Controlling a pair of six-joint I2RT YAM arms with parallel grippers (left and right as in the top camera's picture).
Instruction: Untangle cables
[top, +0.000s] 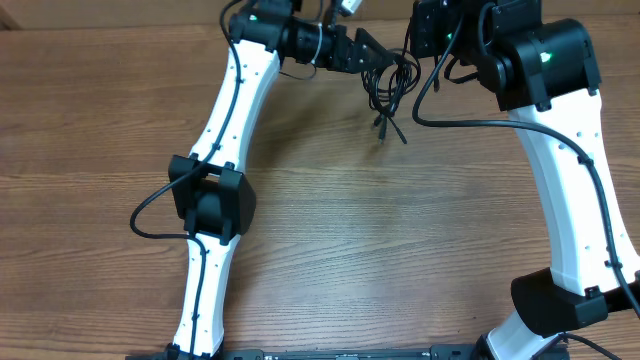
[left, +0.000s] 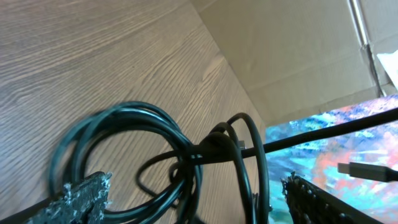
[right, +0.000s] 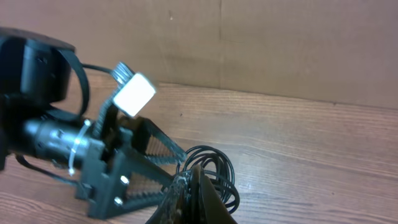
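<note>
We see our right hand at the bottom edge, its 2 dark fingers pressed together into a point at the near side of the cables, a small black coil over the wooden table. The left hand reaches in from the left, fingers spread, tips beside the coil. Brown cardboard stands behind.

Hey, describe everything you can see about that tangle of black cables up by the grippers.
The cables are thin, black, rubbery-looking cords looped into a loose tangled bundle, with plug ends trailing toward the middle of the table. They sit at the table's far side, between the open fingers of the left gripper. The right gripper looks closed on them, and one strand runs taut.
</note>
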